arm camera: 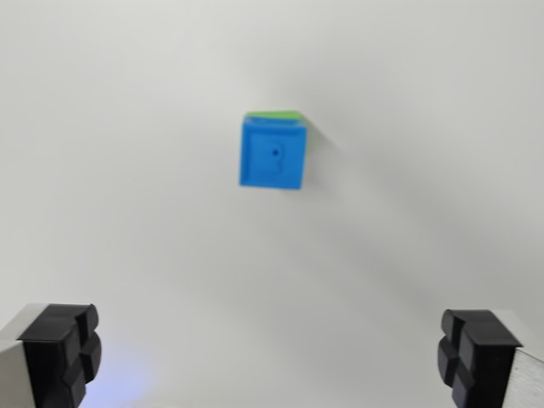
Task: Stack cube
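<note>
Two plastic cubes sit stacked just above frame centre, the blue cube [273, 154] squarely atop a green cube [274, 115] on the white table [127, 170]. The gripper [270, 353], fingers spread wide at the lower corners, holds nothing, apparently with the stack complete.

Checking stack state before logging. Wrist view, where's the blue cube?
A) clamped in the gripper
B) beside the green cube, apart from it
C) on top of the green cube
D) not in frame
C: the blue cube covers the green cube, only a green edge showing, and the gripper is open and empty.
</note>
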